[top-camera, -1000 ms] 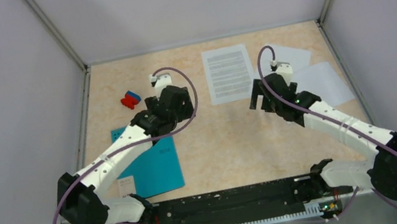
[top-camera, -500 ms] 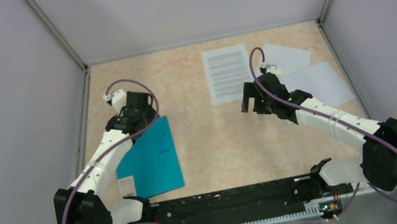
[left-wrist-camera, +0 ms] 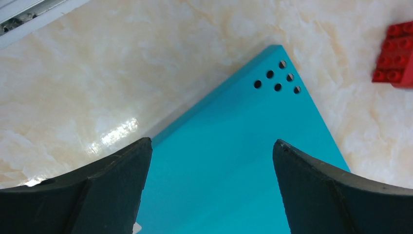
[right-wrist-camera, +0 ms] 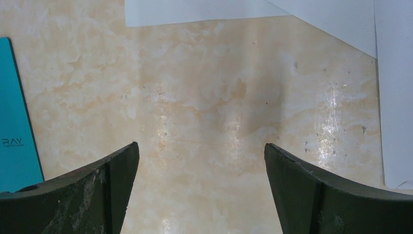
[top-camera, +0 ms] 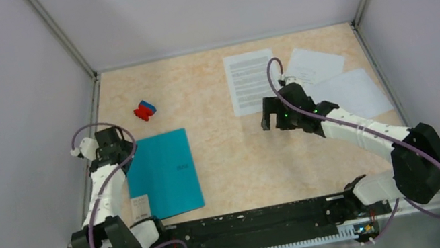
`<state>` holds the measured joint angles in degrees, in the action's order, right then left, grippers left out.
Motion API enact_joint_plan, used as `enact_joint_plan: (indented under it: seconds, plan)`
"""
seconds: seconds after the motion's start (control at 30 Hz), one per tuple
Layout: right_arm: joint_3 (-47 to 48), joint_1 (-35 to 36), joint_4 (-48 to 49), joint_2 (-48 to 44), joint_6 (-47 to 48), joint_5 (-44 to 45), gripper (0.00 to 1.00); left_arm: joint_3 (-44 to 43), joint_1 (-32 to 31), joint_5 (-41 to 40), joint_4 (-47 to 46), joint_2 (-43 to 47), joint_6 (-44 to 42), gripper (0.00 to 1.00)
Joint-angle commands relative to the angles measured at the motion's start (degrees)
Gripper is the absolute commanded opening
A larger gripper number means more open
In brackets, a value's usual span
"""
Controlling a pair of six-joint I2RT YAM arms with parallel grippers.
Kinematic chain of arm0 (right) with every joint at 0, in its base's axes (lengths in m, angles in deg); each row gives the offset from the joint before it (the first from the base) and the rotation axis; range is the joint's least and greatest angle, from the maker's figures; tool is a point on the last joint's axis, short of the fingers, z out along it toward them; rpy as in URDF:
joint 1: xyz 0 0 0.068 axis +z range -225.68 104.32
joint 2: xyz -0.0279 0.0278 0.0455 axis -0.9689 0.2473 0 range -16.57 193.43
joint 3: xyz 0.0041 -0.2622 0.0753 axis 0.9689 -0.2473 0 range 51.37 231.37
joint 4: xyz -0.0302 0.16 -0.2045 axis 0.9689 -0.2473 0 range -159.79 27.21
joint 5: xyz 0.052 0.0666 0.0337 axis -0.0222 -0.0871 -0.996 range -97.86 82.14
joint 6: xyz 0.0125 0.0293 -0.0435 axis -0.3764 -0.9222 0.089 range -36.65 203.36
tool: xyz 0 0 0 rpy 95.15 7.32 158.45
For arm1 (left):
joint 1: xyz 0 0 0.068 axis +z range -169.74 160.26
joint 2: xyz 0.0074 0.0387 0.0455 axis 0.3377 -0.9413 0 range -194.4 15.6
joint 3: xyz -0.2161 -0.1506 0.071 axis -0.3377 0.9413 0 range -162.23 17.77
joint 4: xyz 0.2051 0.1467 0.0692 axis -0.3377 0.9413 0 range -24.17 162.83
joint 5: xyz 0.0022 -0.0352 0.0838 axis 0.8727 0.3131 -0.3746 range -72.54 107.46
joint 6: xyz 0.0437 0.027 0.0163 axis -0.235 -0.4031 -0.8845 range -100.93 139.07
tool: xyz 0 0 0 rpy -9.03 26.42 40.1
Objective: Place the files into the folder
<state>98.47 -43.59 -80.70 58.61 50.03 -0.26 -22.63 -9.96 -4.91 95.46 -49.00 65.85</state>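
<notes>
The teal folder (top-camera: 165,174) lies shut on the table at the left, a small white label at its near corner. My left gripper (top-camera: 117,150) hangs open over its far left corner. In the left wrist view the folder (left-wrist-camera: 234,161) fills the gap between the open gripper (left-wrist-camera: 210,146). The files lie at the back right: a printed sheet (top-camera: 252,81) and two nearly blank sheets (top-camera: 313,65) (top-camera: 354,93). My right gripper (top-camera: 270,119) is open just near of the printed sheet, over bare table, its fingertips (right-wrist-camera: 200,146) holding nothing. White sheet edges (right-wrist-camera: 195,10) show ahead of it.
A small red-and-blue block (top-camera: 144,110) sits behind the folder, also seen as the red block (left-wrist-camera: 397,58) in the left wrist view. Grey walls and a metal rail (top-camera: 90,130) close the table on the left, back and right.
My left arm has swung from the back middle of the table leftward and nearer, to the folder's far left corner. The right gripper has crept left. Both stayed open.
</notes>
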Motion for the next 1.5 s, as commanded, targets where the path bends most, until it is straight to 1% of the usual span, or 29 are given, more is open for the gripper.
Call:
enact_joint_plan:
  seconds: [0.0,0.07,0.17,0.37,0.47,0.53,0.63,0.67,0.8,0.93,1.1,1.23,1.33,1.47]
  plan:
    - [-0.6,0.4,2.7,-0.5,3.4,-1.1,0.99,2.9,6.9,6.1,-5.9,0.7,-0.4,0.99]
    - [-0.6,0.4,3.1,-0.6,4.0,-1.2,0.99,4.8,10.0,11.0,-8.0,0.0,-0.2,0.99]
    - [-0.9,0.4,3.8,-1.1,4.1,-1.5,0.99,8.0,12.0,15.8,-11.2,-1.0,1.1,0.99]
    - [-1.8,0.4,5.1,-2.1,4.1,-1.8,0.99,12.5,11.8,28.1,-16.7,-4.4,2.1,0.99]
    - [-2.4,0.5,5.5,-2.7,4.2,-1.8,0.99,14.9,10.0,31.0,-19.3,-3.0,2.2,0.99]
    - [-3.1,0.4,6.2,-2.8,4.1,-2.0,0.99,14.7,6.5,30.5,-19.4,-2.3,1.9,0.99]
    - [-4.2,0.4,7.6,-2.4,3.4,-3.2,0.99,13.0,-2.0,28.0,-18.1,-2.7,3.0,0.99]
    - [-4.6,0.4,8.3,-2.1,3.1,-3.7,0.99,12.4,-3.7,27.0,-17.6,-3.1,3.7,0.99]
    - [-6.3,0.4,10.9,-0.9,1.3,-6.9,0.99,11.1,-14.2,24.4,-16.4,-5.4,10.0,0.99]
    - [-8.6,0.8,14.1,0.6,-1.1,-10.5,0.99,10.3,-23.0,20.6,-16.5,-6.1,15.8,0.99]
    - [-10.4,0.9,16.8,3.6,-3.5,-11.7,0.99,5.9,-32.9,17.7,-15.8,-10.4,20.5,0.99]
    - [-11.3,0.9,19.6,6.6,-5.5,-13.1,0.99,2.0,-37.9,16.2,-15.2,-14.5,22.3,0.99]
    - [-11.1,1.1,22.0,9.2,-7.1,-14.6,0.98,-1.1,-39.0,16.9,-15.2,-17.7,21.0,0.99]
    - [-8.8,1.3,23.0,12.6,-8.0,-14.1,0.98,-5.0,-39.8,19.0,-16.1,-22.0,18.9,0.99]
